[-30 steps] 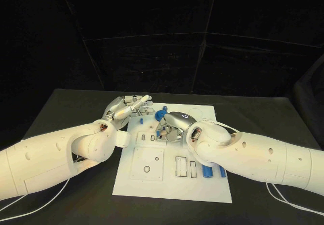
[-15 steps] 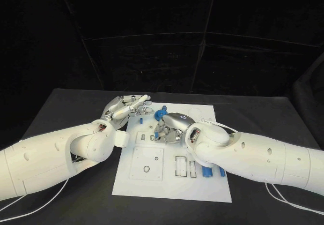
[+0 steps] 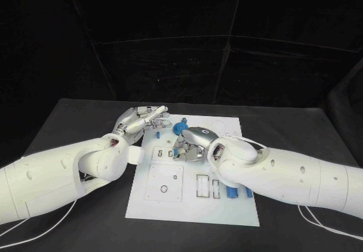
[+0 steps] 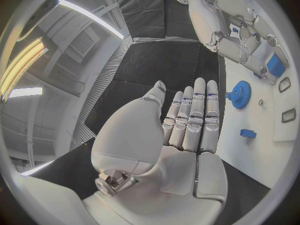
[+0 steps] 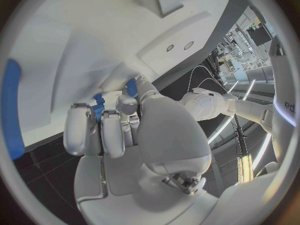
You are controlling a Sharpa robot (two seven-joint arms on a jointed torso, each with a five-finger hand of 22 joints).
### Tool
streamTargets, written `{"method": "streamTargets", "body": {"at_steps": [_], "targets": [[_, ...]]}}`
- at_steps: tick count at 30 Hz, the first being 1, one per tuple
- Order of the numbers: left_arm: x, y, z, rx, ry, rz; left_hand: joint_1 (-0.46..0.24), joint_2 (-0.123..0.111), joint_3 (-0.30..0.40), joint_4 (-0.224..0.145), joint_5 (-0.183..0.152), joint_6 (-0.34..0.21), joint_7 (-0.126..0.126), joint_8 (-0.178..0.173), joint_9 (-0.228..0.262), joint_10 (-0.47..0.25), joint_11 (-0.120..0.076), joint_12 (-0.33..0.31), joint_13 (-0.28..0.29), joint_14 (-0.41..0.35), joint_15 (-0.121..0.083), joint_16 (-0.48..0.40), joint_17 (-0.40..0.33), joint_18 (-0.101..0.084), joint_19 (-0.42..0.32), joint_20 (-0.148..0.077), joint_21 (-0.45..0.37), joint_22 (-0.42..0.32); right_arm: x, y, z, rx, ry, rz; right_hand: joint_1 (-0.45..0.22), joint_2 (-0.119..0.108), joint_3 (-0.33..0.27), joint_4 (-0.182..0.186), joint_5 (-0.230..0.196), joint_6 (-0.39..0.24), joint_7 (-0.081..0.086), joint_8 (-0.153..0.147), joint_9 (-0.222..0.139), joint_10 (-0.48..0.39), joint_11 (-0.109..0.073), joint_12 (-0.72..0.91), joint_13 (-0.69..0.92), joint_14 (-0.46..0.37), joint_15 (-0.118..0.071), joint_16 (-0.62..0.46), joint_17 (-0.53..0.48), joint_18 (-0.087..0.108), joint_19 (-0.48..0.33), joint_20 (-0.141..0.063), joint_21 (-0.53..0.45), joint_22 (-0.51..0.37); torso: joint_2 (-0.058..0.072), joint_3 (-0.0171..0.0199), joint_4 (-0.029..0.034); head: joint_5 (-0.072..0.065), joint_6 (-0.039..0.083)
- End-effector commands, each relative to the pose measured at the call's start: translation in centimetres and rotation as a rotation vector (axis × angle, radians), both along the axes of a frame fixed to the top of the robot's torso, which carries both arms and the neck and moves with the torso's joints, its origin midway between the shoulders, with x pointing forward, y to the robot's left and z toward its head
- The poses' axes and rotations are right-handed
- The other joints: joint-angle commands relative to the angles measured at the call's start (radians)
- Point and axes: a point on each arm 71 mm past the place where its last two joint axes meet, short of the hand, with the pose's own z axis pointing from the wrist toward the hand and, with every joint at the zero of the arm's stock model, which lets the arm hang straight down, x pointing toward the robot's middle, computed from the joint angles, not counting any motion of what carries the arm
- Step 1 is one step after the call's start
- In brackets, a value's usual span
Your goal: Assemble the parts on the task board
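Parts of small blue plastic are spread over the flat white rectangular task board [image 3: 162,210] in the middle of the black counter [image 3: 75,121]; a round blue toothed gear [image 3: 180,126] stands near the board's far edge, a small blue block [image 3: 158,134] lies just beside it toward the left hand, and two blue cylindrical pegs [image 3: 231,192] lie side by side near the board's right edge. Over the last second little has moved; the right arm has crept slightly toward the board's centre while the left has stayed where it was, which suggests a slow, careful insertion is under way rather than a fresh reach. The silver right hand [image 3: 189,144] hovers low over the upper middle of the board, fingers curled in; its own wrist camera shows a small smooth blue block pinched between thumb and fingers, close above the white surface, so this hand is grasping a piece, probably lowering it toward a recess; whether it has seated cannot be told. The silver left hand [image 3: 140,122] hovers above the board's far left corner with fingers stretched out straight and together, holding nothing; its fingertips [image 4: 200,87] point toward the gear without touching it.
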Motion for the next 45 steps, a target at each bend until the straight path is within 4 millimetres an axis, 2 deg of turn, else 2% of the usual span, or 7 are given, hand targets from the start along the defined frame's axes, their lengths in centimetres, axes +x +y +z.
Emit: {"method": "streamTargets", "body": {"at_steps": [1,25,29,35,38,43,45], "targets": [[0.0,-0.1,0.2,-0.005,-0.013,-0.008,0.009,0.002,0.001,-0.005,0.002,0.005,0.002,0.003,0.0,0.005,0.002,0.002,0.0,0.006,-0.002,-0.006,0.002,0.015,0.008,-0.001,-0.004,-0.001,0.0,-0.3,-0.6,-0.048,0.013,-0.019,-0.01,-0.012,-0.001,0.006,0.006,-0.013,0.0,-0.006,0.0,-0.009,0.0,-0.007,-0.004,0.061,0.002,-0.007,0.031,0.0,-0.006,0.001,-0.001,-0.002,0.0,-0.0005,0.0013,-0.001,0.0],[0.1,0.1,0.1,0.003,-0.006,-0.007,0.008,0.002,0.001,-0.006,0.002,0.006,0.002,0.002,0.0,0.007,0.002,0.001,-0.001,0.01,-0.002,-0.007,0.003,0.015,0.011,-0.002,-0.004,-0.002,-0.3,-0.3,0.6,0.054,-0.086,-0.058,-0.134,-0.087,-0.15,0.118,-0.047,-0.083,0.018,-0.023,-0.005,-0.068,0.019,-0.094,-0.082,0.058,0.018,-0.016,0.024,0.0,-0.008,0.016,-0.004,-0.004,0.0,-0.0003,0.0012,-0.001,0.0],[0.1,0.2,0.0,0.042,-0.01,-0.025,-0.004,-0.002,-0.006,-0.008,0.002,0.023,-0.012,0.0,0.0,0.029,-0.012,-0.006,-0.001,0.095,-0.027,0.028,0.03,0.017,0.077,-0.025,0.031,0.011,-0.9,-0.6,1.4,0.13,-0.152,-0.025,-0.11,-0.12,-0.195,0.173,-0.033,-0.104,0.024,-0.019,-0.005,-0.086,0.026,-0.106,-0.102,0.056,0.024,-0.023,0.015,0.001,-0.008,0.022,-0.005,-0.004,0.0,0.0009,0.0007,0.0,-0.002],[0.2,0.7,-0.3,0.148,-0.017,-0.066,-0.033,-0.014,-0.03,-0.001,0.006,0.066,-0.034,0.007,0.003,0.106,-0.053,0.005,0.009,0.315,-0.082,0.174,0.138,0.017,0.238,-0.086,0.139,0.06,-2.1,-2.0,2.6,0.252,-0.203,0.077,-0.1,-0.129,-0.212,0.177,-0.037,-0.154,0.037,-0.028,-0.009,-0.094,0.036,-0.103,-0.107,0.052,0.031,-0.034,0.002,0.002,-0.014,0.028,-0.009,-0.012,-0.007,0.0001,-0.0026,0.001,0.002],[0.4,1.1,-0.5,0.222,-0.006,-0.08,-0.047,-0.018,-0.042,0.006,0.006,0.095,-0.052,0.013,0.007,0.172,-0.074,0.026,0.023,0.375,-0.108,0.256,0.205,0.015,0.298,-0.111,0.192,0.088,-2.5,-3.1,3.0,0.297,-0.19,0.125,-0.084,-0.106,-0.202,0.175,-0.039,-0.166,0.04,-0.024,-0.006,-0.106,0.039,-0.113,-0.12,0.046,0.035,-0.048,-0.018,0.006,-0.026,0.032,-0.019,-0.031,-0.016,0.0033,-0.0036,0.005,-0.003],[0.8,1.5,-0.4,0.418,0.014,-0.139,-0.101,-0.021,-0.083,0.045,0.013,0.113,-0.081,0.019,0.015,0.284,-0.109,0.11,0.092,0.402,-0.141,0.909,0.833,0.009,0.374,-0.151,0.318,0.164,-2.6,-5.8,4.1,0.339,-0.106,0.152,-0.032,-0.071,-0.188,0.165,-0.017,-0.174,0.042,-0.019,-0.004,-0.15,0.041,-0.169,-0.174,0.036,0.036,-0.077,-0.055,0.016,-0.057,0.035,-0.046,-0.079,-0.034,0.0087,-0.0058,0.01,-0.017],[0.9,1.6,-0.5,0.537,0.06,-0.19,-0.137,-0.017,-0.103,0.076,0.007,0.115,-0.084,0.032,0.021,0.291,-0.111,0.151,0.126,0.404,-0.142,1.026,0.958,0.008,0.366,-0.155,0.348,0.185,-2.3,-7.6,4.9,0.352,-0.046,0.137,-0.013,-0.057,-0.188,0.161,-0.014,-0.17,0.039,-0.015,-0.003,-0.17,0.039,-0.201,-0.206,0.028,0.035,-0.103,-0.088,0.023,-0.075,0.034,-0.064,-0.111,-0.043,0.0117,-0.0083,0.012,-0.021]]}}
